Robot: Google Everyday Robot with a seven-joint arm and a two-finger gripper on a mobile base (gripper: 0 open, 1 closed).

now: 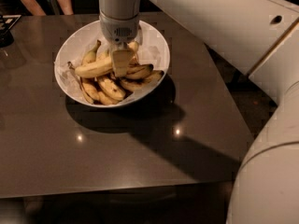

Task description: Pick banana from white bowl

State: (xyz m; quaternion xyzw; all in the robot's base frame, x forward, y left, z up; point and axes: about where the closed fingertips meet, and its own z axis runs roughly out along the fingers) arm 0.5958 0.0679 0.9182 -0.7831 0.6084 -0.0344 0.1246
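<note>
Gripper [122,62] stands down inside the white bowl [154,45], partly open and closing, at one end of the banana [93,69], whose long axis runs leftward in view from it, atop the other bananas [110,87].
</note>
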